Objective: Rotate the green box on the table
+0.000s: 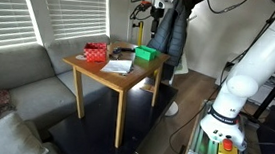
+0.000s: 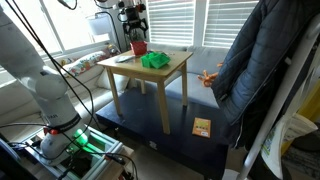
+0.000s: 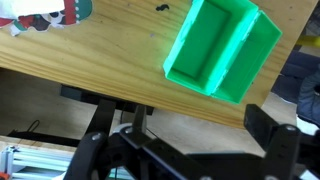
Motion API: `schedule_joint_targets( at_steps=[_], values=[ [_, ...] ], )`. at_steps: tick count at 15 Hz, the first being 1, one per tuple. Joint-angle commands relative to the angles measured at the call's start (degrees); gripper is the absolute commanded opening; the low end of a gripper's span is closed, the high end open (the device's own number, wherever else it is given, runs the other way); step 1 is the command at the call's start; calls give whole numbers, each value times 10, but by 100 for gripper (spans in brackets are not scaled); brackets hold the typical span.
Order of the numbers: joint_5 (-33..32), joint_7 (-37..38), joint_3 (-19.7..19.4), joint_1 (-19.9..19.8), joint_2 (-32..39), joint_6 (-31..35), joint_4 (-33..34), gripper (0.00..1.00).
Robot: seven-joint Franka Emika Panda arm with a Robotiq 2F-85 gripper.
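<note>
Near one edge of the tabletop, toward a far corner in an exterior view, sits the green box [image 1: 145,55], flat on the table [image 1: 88,65]. In the wrist view the box [image 3: 220,50] is seen from above: open top, hollow inside, skewed relative to the table edge, with one corner close to that edge. The red patterned box [image 1: 96,52] sits near the neighbouring corner, well apart from the green one; the wrist view does not show it. A white sheet of paper [image 1: 118,65] lies on the middle of the top, between the two boxes and nearer the front edge. The gripper [image 3: 180,140] hangs above the table, touching nothing; its fingers [image 3: 95,150] are spread wide with nothing between them. In an exterior view the gripper [image 2: 133,22] is high over the corner with the green box. The table stands on a low black platform [image 1: 92,133].
</note>
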Motion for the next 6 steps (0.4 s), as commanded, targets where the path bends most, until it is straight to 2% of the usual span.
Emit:
schedule_joint_targets(
  at_steps=[1, 6],
  values=[
    [0, -1, 0, -3, 1, -2, 0, 100],
    [0, -1, 0, -3, 1, -1, -3, 100]
  ],
)
